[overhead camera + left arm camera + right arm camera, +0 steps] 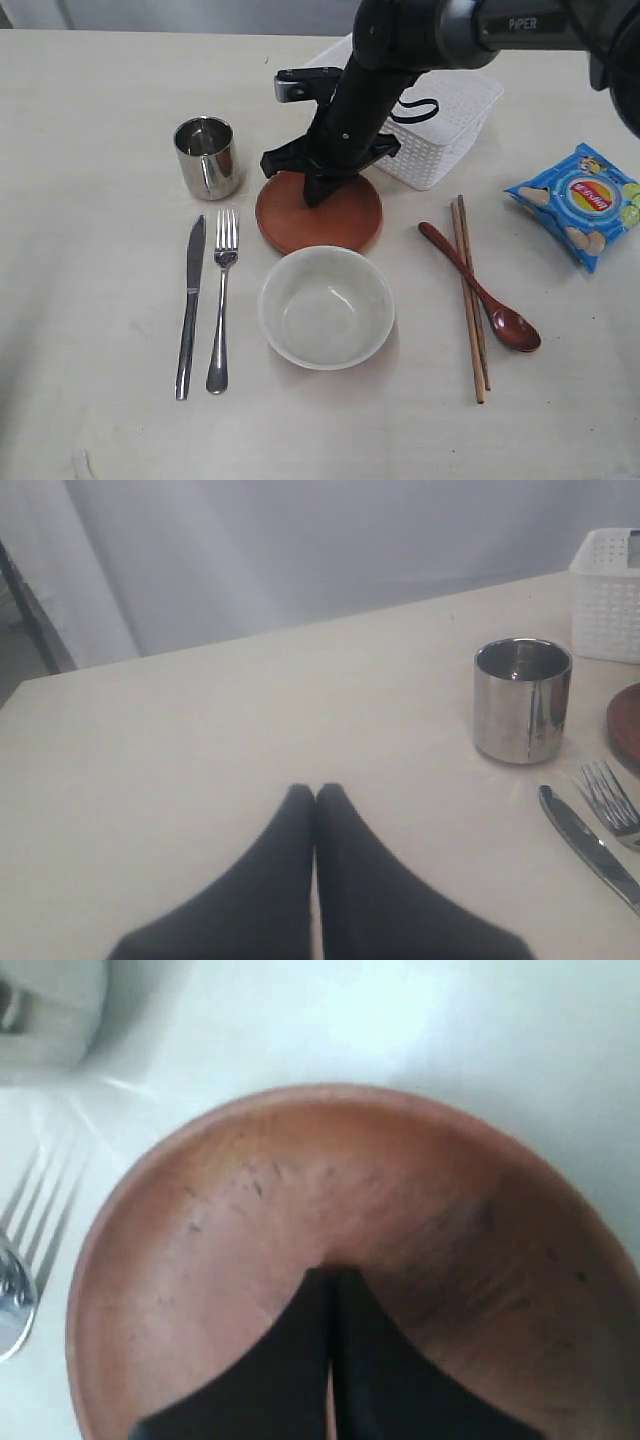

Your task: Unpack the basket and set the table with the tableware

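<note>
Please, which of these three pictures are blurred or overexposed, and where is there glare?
Exterior view: sharp, even light, only soft shadows by the bowl. Left wrist view: the shut end effector is blurred, the steel cup shows reflections. Right wrist view: the plate is soft, the table washed out white.

Chip bag (pixel 578 205): blue, yellow-and-red logo, lying flat and tilted, far right of the exterior view.
Backdrop (pixel 300 550): plain pale grey.
</note>
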`<control>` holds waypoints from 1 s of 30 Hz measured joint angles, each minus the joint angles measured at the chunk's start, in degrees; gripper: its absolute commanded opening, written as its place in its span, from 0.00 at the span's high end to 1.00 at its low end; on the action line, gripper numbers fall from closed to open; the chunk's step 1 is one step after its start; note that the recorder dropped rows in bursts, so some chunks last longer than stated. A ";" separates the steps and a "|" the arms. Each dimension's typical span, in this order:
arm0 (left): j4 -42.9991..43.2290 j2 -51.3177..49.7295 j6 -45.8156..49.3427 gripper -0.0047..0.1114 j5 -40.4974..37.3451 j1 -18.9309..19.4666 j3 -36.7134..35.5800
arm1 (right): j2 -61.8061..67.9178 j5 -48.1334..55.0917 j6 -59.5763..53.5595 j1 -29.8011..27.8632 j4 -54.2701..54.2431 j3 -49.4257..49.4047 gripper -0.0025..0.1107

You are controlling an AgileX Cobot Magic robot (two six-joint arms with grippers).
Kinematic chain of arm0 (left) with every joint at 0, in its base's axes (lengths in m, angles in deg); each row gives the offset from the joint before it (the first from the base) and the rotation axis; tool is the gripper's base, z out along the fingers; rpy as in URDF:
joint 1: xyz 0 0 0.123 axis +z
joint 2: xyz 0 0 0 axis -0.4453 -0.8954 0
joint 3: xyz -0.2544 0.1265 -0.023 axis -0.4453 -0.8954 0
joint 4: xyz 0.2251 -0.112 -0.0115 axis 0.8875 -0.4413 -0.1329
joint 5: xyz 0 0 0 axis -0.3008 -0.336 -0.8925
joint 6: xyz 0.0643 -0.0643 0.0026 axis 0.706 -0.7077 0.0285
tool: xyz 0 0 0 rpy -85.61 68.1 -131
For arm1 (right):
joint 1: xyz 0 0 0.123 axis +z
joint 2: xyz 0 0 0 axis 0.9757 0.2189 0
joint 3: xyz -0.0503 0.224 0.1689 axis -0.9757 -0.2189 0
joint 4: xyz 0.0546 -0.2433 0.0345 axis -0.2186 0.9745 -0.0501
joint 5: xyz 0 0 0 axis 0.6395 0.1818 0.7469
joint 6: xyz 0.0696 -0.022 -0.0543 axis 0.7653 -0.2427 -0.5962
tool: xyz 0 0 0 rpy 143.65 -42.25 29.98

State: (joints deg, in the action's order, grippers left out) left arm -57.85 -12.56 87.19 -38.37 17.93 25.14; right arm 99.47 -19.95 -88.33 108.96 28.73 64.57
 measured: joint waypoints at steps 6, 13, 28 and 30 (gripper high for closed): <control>0.00 0.00 0.00 0.96 0.00 0.00 0.00 | 2.07 -1.65 2.24 0.00 1.63 3.29 0.98; 0.00 0.00 0.00 0.96 0.00 0.00 0.00 | 3.88 -2.96 7.41 0.35 7.50 7.10 0.98; 0.00 0.00 0.00 0.96 0.00 0.00 0.00 | 5.75 -0.12 11.83 0.46 17.38 13.32 0.98; 0.00 0.00 0.00 0.96 0.00 0.00 0.00 | 4.99 0.49 11.83 0.46 17.61 13.32 0.98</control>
State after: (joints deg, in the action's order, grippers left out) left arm -57.85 -12.56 87.19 -38.37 17.93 25.14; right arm 104.46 -19.46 -76.50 109.42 46.34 77.90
